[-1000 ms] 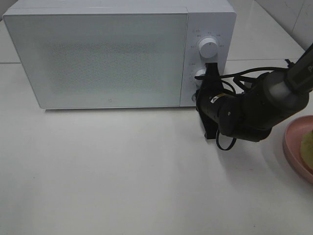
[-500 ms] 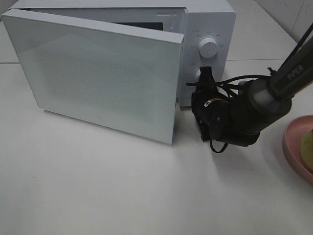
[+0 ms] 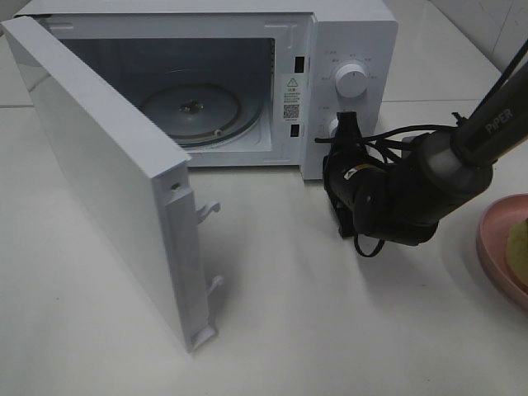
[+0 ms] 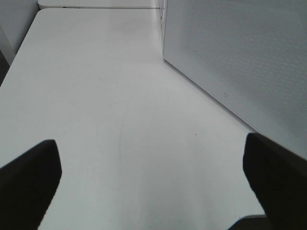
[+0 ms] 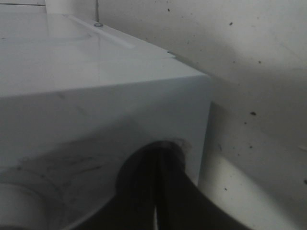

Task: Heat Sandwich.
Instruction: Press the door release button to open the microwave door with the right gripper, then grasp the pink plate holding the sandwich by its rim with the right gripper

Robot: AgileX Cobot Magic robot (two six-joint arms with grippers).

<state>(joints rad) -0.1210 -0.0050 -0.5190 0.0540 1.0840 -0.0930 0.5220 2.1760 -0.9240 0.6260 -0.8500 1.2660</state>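
**Exterior high view.** The microwave (image 3: 355,33) is standing across the upper part of the frame. Its door (image 3: 107,190) is hanging wide open toward the lower left, exposing the glass turntable (image 3: 191,111). The right gripper (image 3: 346,125), jaws pressed together on nothing, is pointing at the lower part of the control panel (image 3: 323,99), just under the upper dial (image 3: 352,81). Whether it is touching the panel cannot be told.

The sandwich (image 3: 520,252) is lying on the pink plate (image 3: 493,247) at the right edge of the frame, where both are cut off. It is lying well apart from the right gripper, lower and to the right, beyond the dark arm.

**Left wrist view.** The left gripper (image 4: 153,184), fingers (image 4: 29,172) spread wide and empty, is hovering over the white table (image 4: 120,96). The door's perforated face is filling the upper right.
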